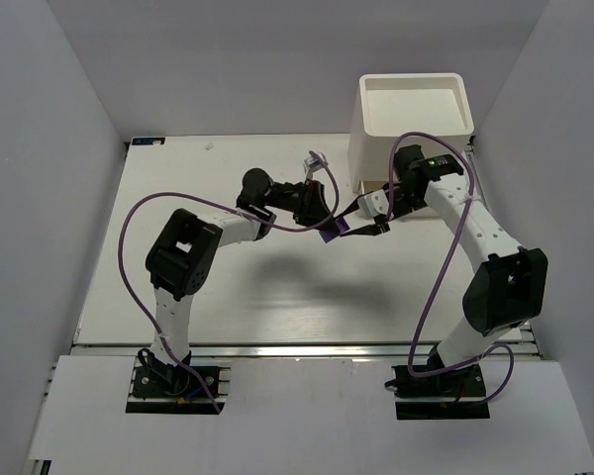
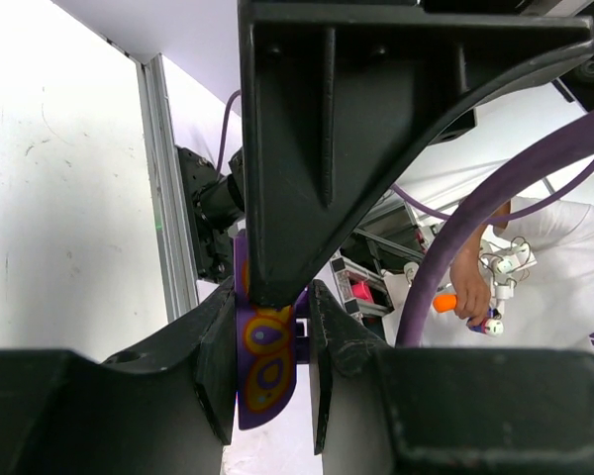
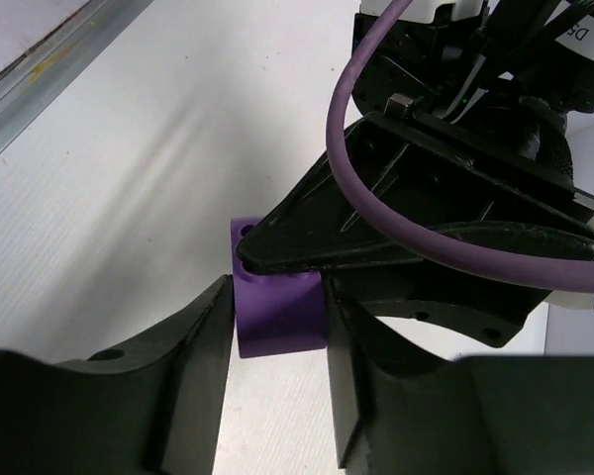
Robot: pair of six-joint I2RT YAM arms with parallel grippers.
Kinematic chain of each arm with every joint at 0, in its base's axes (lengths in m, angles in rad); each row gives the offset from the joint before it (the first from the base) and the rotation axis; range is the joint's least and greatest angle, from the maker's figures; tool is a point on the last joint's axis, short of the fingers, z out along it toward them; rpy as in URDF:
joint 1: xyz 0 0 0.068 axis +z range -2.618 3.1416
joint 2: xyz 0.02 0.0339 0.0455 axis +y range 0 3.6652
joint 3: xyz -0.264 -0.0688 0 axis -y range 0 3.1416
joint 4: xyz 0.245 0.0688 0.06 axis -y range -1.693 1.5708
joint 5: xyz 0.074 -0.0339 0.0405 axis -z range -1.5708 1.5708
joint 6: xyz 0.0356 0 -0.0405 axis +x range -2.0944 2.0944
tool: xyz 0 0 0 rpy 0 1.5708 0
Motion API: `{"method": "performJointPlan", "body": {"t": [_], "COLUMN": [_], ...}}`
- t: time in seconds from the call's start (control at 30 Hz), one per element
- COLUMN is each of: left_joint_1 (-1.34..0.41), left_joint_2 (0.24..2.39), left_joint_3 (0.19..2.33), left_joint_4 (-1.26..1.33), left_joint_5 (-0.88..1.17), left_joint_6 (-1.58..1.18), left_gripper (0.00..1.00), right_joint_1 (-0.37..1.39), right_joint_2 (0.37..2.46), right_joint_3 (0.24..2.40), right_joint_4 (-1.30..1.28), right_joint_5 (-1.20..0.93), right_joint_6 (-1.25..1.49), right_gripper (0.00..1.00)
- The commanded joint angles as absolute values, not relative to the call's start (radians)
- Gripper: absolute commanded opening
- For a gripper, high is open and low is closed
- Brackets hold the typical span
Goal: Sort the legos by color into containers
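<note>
The purple lego (image 3: 277,307) hangs in the air above the surface (image 1: 228,297), just off the near left corner of the white container unit (image 1: 376,148) and level with its lower part. The left gripper (image 2: 269,332) reaches toward the unit from its left and pinches this brick, its fingers pressed against two opposite faces. The face seen from the left wrist carries yellow-ringed ovals. The right gripper (image 3: 275,332) comes in from the unit's near side and meets the left one at the brick. Its two fingers straddle the purple lego, each right up against a side, but I cannot tell whether they are clamping it or only flanking it. The unit's square top tray (image 1: 413,81) lies beyond both grippers, at the unit's far end.
</note>
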State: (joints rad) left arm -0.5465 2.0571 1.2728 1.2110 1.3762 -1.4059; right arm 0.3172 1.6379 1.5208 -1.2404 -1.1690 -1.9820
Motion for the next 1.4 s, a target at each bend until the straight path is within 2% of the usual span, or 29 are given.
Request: {"method": "performJointPlan", "body": {"t": [0.0,0.03,0.07,0.17,0.23,0.27,0.33,0.37,0.6,0.77,0.8,0.87,0.9,0.93,1.0,1.2,1.23,1.37], "left_joint_1": [-0.548,-0.548,-0.548,-0.548,-0.548,-0.548,-0.548,-0.548,-0.517,-0.433,-0.416,-0.368,-0.356,-0.347,-0.327,-0.290,-0.290,-0.281], "left_joint_2": [2.059,2.060,2.060,2.060,2.056,2.052,2.048,2.046,2.037,1.996,1.974,1.899,1.876,1.852,1.850,1.789,1.775,1.695], "left_joint_3": [1.293,1.298,1.298,1.299,1.298,1.298,1.295,1.293,1.286,1.218,1.204,1.212,1.244,1.338,1.412,1.497,1.499,1.494], "left_joint_4": [1.220,1.218,1.218,1.215,1.212,1.212,1.209,1.209,1.200,1.085,1.024,0.609,0.415,0.038,-0.239,-0.444,-0.463,-0.554], "left_joint_5": [1.373,1.370,1.370,1.370,1.364,1.362,1.355,1.350,1.335,1.292,1.254,1.189,1.061,0.972,0.840,0.459,0.340,0.128], "left_joint_6": [-1.391,-1.390,-1.390,-1.390,-1.390,-1.390,-1.390,-1.390,-1.384,-1.268,-1.211,-0.879,-0.735,-0.490,-0.379,-0.308,-0.317,-0.351], "left_gripper": [0.20,0.20,0.21,0.25,0.33,0.63,0.81,0.98,0.98,0.98,0.98,0.98,0.98,0.98,0.98,0.98,0.98,0.98], "right_joint_1": [0.322,0.322,0.321,0.321,0.318,0.319,0.317,0.314,0.305,0.262,0.253,0.224,0.210,0.204,0.189,0.170,0.169,0.155], "right_joint_2": [1.641,1.640,1.635,1.617,1.611,1.609,1.609,1.608,1.583,1.516,1.499,1.447,1.428,1.399,1.375,1.402,1.417,1.514], "right_joint_3": [1.557,1.555,1.549,1.519,1.509,1.511,1.513,1.514,1.482,1.419,1.379,1.335,1.289,1.269,1.238,1.256,1.276,1.434], "right_joint_4": [-1.272,-1.273,-1.264,-1.235,-1.220,-1.216,-1.216,-1.216,-1.152,-0.969,-0.924,-0.782,-0.723,-0.662,-0.552,-0.511,-0.524,-0.666], "right_joint_5": [-1.163,-1.160,-1.163,-1.151,-1.150,-1.150,-1.150,-1.150,-1.134,-1.077,-1.060,-1.010,-0.990,-0.968,-0.882,-0.646,-0.602,-0.543], "right_joint_6": [-2.212,-2.215,-2.223,-2.223,-2.223,-2.221,-2.217,-2.214,-2.132,-1.916,-1.816,-1.711,-1.568,-1.487,-1.322,-1.051,-1.020,-0.872], "right_gripper": [0.40,0.26,0.08,0.00,0.00,0.00,0.00,0.00,0.00,0.00,0.00,0.00,0.00,0.00,0.00,0.00,0.00,0.00]}}
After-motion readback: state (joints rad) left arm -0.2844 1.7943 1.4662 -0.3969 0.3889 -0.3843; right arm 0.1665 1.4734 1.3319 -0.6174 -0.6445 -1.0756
